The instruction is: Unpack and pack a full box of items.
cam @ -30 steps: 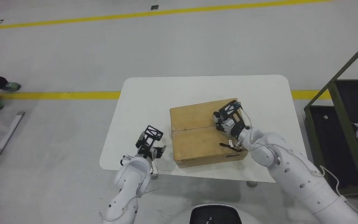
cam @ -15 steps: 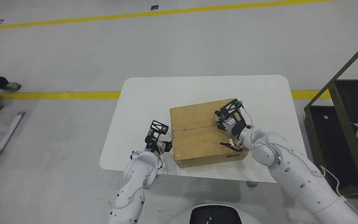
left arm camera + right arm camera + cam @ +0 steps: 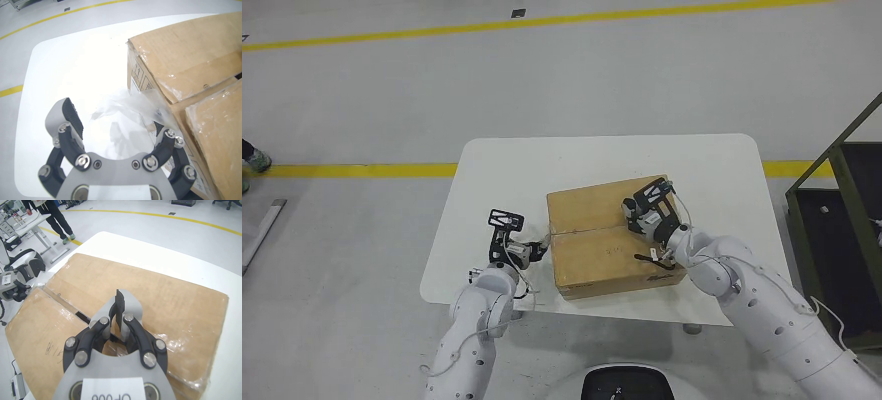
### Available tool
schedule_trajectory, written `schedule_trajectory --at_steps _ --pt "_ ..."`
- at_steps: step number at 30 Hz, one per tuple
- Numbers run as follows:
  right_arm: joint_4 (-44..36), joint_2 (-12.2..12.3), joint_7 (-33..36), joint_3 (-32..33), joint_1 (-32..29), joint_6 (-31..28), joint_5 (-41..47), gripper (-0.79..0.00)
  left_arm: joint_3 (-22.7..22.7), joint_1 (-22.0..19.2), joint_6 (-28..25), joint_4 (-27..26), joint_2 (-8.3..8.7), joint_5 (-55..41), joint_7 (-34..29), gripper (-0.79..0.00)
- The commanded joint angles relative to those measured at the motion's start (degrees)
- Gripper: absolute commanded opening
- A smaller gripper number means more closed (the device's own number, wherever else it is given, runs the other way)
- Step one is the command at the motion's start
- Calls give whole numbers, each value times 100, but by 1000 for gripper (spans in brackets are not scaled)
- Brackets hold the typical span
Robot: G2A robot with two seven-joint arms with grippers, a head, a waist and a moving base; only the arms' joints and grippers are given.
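Over the last second the left gripper (image 3: 519, 243) has come in from the table's near edge toward the left end of the cardboard box (image 3: 607, 238) and turned its wrist, while the right gripper (image 3: 644, 213) has hardly budged on top of it. That box sits on the white table (image 3: 502, 170), toward the right of its middle, with both of its 2 top flaps folded down and meeting at a seam (image 3: 592, 231) that runs along its length. From the left wrist view, the left gripper (image 3: 113, 115) has its jaws spread wide with only loose clear tape between them. 1 finger (image 3: 72, 113) is out over bare tabletop and the other is tucked right beside the box's end wall, half hidden behind a loose strip of clear tape (image 3: 136, 106) that hangs off that corner. Wrinkled clear tape also clings to the flap edges. Seen from the right wrist view, the right gripper (image 3: 118, 303) stands over the seam with its jaws drawn together and nothing visible between them. A narrow dark gap (image 3: 82, 316) shows where the 2 flaps part just beside it.
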Motion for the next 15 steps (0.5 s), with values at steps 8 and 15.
schedule_trajectory --at_steps 8,15 --pt "25 -42 -25 26 -17 7 -6 -785 -195 22 146 -137 -27 -813 55 0" --pt "22 -67 -30 61 -29 13 -40 -785 -77 -71 344 -113 -46 -688 -10 0"
